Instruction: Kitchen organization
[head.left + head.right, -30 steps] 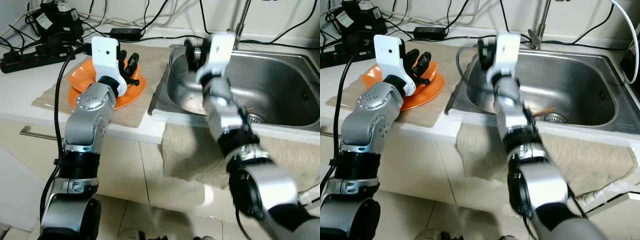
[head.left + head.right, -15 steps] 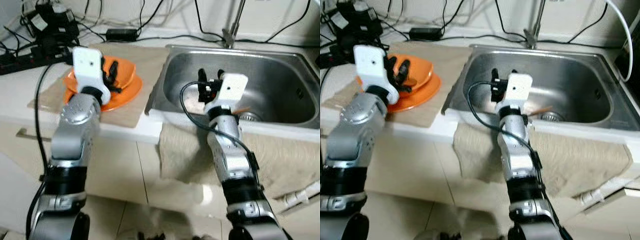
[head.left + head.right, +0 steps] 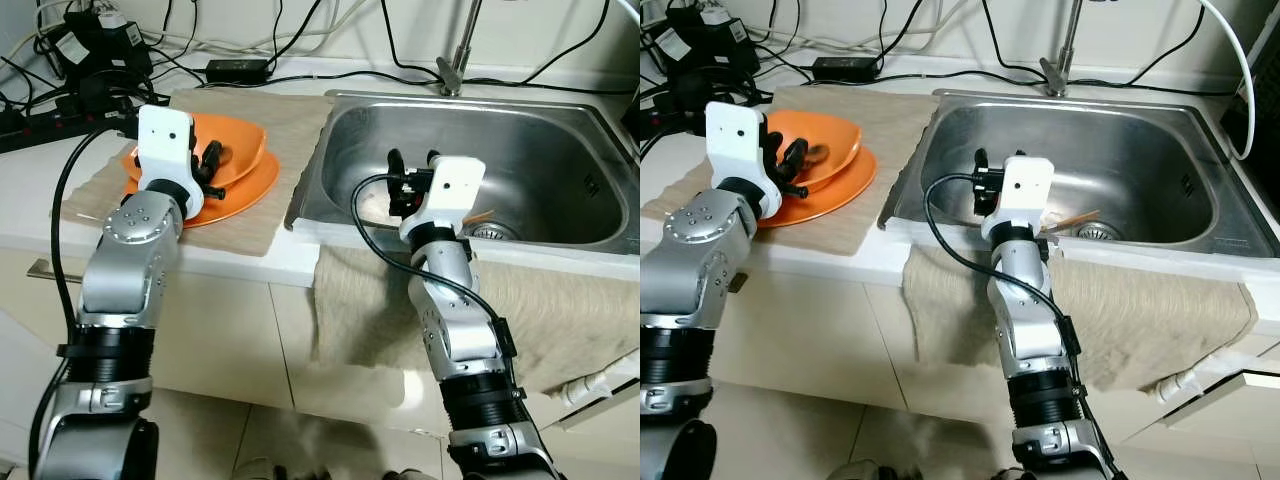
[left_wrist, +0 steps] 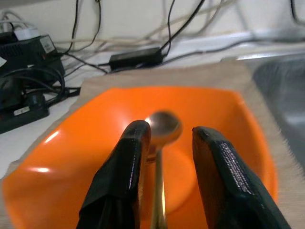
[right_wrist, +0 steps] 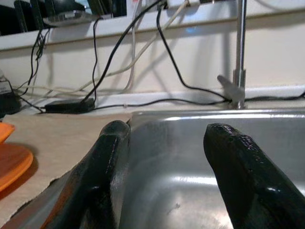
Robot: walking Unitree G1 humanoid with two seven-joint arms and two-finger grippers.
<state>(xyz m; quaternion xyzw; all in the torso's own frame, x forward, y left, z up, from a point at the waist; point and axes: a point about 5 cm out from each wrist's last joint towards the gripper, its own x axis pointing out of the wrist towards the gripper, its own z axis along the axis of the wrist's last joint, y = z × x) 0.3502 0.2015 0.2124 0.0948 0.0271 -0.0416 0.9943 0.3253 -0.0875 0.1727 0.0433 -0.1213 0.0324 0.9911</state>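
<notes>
An orange bowl point(image 3: 243, 148) sits on an orange plate point(image 3: 252, 190) on the counter left of the sink. A metal spoon point(image 4: 163, 125) lies in the bowl. My left gripper point(image 3: 212, 165) is over the bowl, open, its fingers point(image 4: 133, 148) on either side of the spoon handle. My right gripper point(image 3: 410, 175) is open and holds nothing, above the front left part of the steel sink point(image 3: 335, 100). A thin wooden stick point(image 3: 1077, 219) lies in the basin near the drain point(image 3: 1097, 234).
A beige mat point(image 3: 290, 120) lies under the plate. A beige towel point(image 3: 560, 310) hangs over the counter front below the sink. The faucet point(image 3: 456, 55) stands at the back. Power strips and cables point(image 3: 90, 60) crowd the back left of the counter.
My right arm has come down a little over the sink and toward its front edge. The left gripper stays at the orange bowl. The camera has shifted.
</notes>
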